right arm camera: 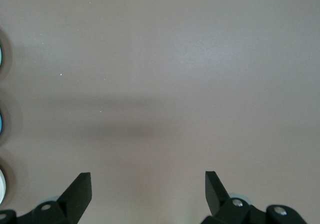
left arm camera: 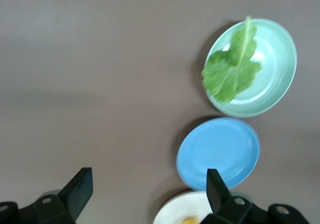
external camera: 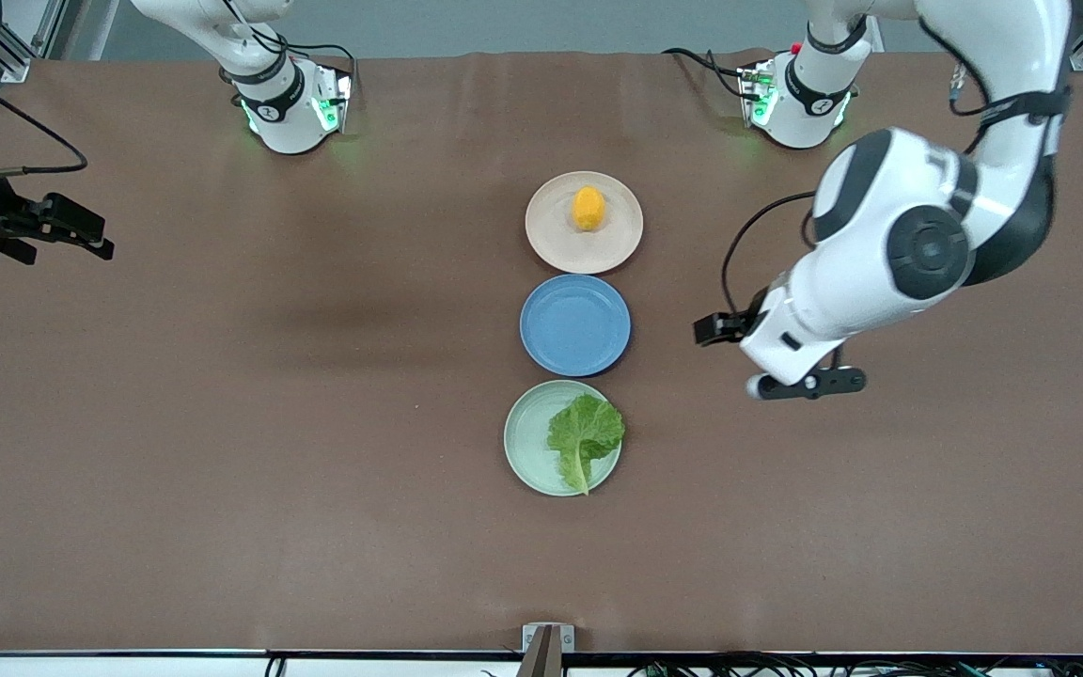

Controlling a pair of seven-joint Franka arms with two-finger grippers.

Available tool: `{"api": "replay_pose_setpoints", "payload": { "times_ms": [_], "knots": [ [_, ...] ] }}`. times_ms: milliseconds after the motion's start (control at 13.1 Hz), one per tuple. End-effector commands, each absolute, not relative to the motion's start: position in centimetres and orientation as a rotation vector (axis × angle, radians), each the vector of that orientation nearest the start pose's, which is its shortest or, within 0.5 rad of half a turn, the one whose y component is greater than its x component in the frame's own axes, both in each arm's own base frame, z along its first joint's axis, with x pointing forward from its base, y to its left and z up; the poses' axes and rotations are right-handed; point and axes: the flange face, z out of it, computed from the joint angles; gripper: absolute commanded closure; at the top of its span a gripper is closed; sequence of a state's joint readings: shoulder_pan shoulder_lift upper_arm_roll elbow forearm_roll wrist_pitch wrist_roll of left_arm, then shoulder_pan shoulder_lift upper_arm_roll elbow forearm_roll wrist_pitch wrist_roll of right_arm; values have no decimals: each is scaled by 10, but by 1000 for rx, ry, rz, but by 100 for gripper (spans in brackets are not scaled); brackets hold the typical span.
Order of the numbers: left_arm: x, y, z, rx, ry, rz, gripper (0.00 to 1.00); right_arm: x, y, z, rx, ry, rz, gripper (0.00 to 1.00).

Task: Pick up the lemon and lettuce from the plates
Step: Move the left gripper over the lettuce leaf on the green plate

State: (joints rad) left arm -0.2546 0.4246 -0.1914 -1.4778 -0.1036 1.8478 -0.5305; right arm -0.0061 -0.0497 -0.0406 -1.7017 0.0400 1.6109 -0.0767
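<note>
The lemon (external camera: 588, 208) lies on the beige-pink plate (external camera: 546, 235), the plate nearest the robot bases. The lettuce (external camera: 584, 434) lies on the mint green plate (external camera: 523, 437), nearest the front camera. My left gripper (external camera: 805, 384) is open and empty, up over bare table beside the plates toward the left arm's end. Its wrist view shows its gripper (left arm camera: 148, 173), the lettuce (left arm camera: 232, 69), the green plate (left arm camera: 275, 94), the beige-pink plate (left arm camera: 172, 213) and a sliver of lemon (left arm camera: 189, 221). My right gripper (external camera: 71, 228) is open and empty over the right arm's end; it also shows in the right wrist view (right arm camera: 148, 176).
A blue plate (external camera: 574, 324) sits between the two task plates, in one line with them; it also shows in the left wrist view (left arm camera: 218, 153). Brown table cover (external camera: 269, 423) spreads on both sides. A small bracket (external camera: 547, 639) sits at the table edge nearest the front camera.
</note>
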Motion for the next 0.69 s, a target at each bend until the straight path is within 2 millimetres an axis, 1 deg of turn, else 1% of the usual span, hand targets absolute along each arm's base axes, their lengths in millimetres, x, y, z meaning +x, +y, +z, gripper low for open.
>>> {"api": "replay_pose_setpoints", "payload": {
  "times_ms": [0,77,153,230,306,383,459,536,612],
  "knots": [
    [630,-311,383,-3267,-280,150,0,547,-25,588,-3094,-22,72,0],
    [632,-324,368,-3280,-258,95,0,552,-25,585,-3095,-28,64,0],
    [636,-330,358,-3277,-228,20,0,560,-24,578,-3092,-31,52,0],
    [640,-332,352,-3282,-226,-34,0,571,-22,561,-3095,-37,76,0],
    [645,-335,345,-3299,-262,-86,0,584,-20,548,-3096,-46,100,0],
    [651,-335,335,-3317,-301,-137,0,595,-19,533,-3100,-51,132,0],
    [654,-338,317,-3325,-309,-153,0,607,-20,495,-3084,-39,246,0],
    [656,-341,295,-3335,-323,-160,0,608,-13,486,-3079,-42,271,0],
    [659,-343,278,-3347,-364,-186,0,607,4,487,-3078,-76,277,0]
  ]
}}
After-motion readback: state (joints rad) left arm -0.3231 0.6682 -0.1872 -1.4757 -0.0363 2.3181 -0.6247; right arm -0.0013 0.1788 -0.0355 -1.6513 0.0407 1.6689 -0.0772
